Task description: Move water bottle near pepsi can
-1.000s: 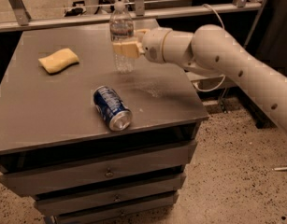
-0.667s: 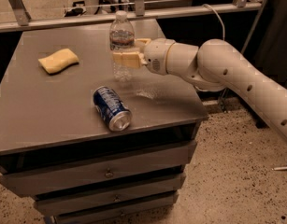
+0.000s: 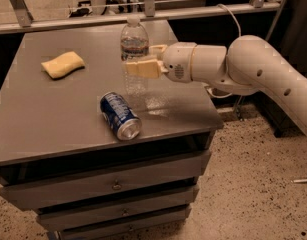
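Observation:
The water bottle [image 3: 134, 51] is clear plastic with a white cap and a printed label. It stands upright on the grey table [image 3: 53, 114], just behind and right of the pepsi can. The pepsi can [image 3: 120, 115] is blue with a silver top and lies on its side near the table's front edge. My gripper [image 3: 142, 65] reaches in from the right on a white arm and is shut on the bottle's middle. One cream finger [image 3: 143, 69] crosses the bottle's front; the other is behind it.
A yellow sponge [image 3: 63, 64] lies at the table's back left. The table is a drawer cabinet with several drawers [image 3: 113, 184] below. A metal rail [image 3: 143, 16] runs behind the table. Speckled floor [image 3: 253, 184] lies to the right.
The gripper has carried the bottle forward and a little right, toward the can. The can and sponge have not moved.

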